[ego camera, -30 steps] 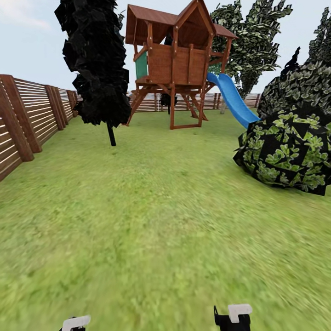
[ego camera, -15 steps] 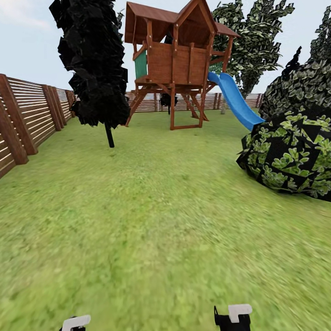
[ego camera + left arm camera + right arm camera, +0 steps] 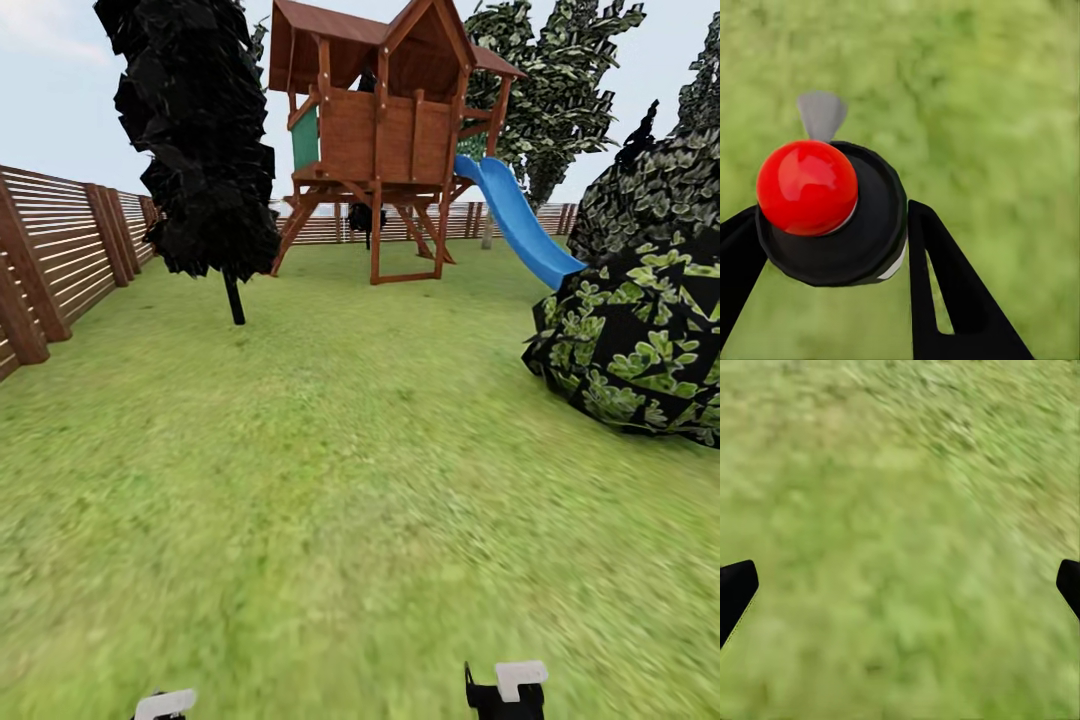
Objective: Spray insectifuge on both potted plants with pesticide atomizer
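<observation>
In the left wrist view, my left gripper (image 3: 832, 251) is shut on the pesticide atomizer (image 3: 862, 232). I look down on its round black sprayer head, topped by a red knob (image 3: 806, 186), with a grey trigger tip (image 3: 821, 114) poking out beyond it. A black finger (image 3: 945, 292) presses against each side of the head. My right gripper (image 3: 900, 585) is open and empty over the grass, its two black fingertips (image 3: 735, 589) far apart. The potted plants are out of view. The garden lawn (image 3: 350, 480) stretches ahead.
A wooden playhouse (image 3: 385, 120) with a blue slide (image 3: 515, 220) stands ahead. A dark tree (image 3: 195, 140) is at the left front, a big leafy bush (image 3: 640, 350) at the right. A slat fence (image 3: 60, 250) runs along the left and back.
The whole head view has crept forward over the lawn: tree, fence and bush have slid outward and grown slightly. The arms hold the same pose.
</observation>
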You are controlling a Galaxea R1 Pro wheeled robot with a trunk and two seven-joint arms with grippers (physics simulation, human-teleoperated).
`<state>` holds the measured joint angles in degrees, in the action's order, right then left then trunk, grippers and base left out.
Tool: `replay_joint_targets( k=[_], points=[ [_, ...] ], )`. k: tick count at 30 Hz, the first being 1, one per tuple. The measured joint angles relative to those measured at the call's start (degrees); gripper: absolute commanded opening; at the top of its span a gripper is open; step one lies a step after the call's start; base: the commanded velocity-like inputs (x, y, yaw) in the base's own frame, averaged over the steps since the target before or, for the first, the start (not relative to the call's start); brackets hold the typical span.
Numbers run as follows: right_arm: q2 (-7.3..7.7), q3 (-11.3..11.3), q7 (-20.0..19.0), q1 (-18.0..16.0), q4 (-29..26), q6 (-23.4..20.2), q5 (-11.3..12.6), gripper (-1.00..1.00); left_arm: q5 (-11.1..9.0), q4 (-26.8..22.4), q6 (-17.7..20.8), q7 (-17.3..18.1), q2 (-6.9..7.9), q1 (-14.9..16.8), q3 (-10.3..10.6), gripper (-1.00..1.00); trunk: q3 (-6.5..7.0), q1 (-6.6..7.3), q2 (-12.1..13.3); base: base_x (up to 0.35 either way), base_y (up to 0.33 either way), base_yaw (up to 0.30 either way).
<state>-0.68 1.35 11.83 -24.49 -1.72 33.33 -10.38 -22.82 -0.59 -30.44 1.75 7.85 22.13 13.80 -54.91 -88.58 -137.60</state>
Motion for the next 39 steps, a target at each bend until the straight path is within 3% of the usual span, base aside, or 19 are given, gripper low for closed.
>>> replay_joint_targets(
  k=[39],
  points=[
    [0.09, 0.0, -0.1, 0.0, 0.1, 0.0, 0.0, 1.00, 0.0, 0.0, 0.0, 0.0, 0.06, -0.1, 0.0, -1.00, 0.00, 0.00, 0.0, 0.339, 0.000, 0.000]
  ],
)
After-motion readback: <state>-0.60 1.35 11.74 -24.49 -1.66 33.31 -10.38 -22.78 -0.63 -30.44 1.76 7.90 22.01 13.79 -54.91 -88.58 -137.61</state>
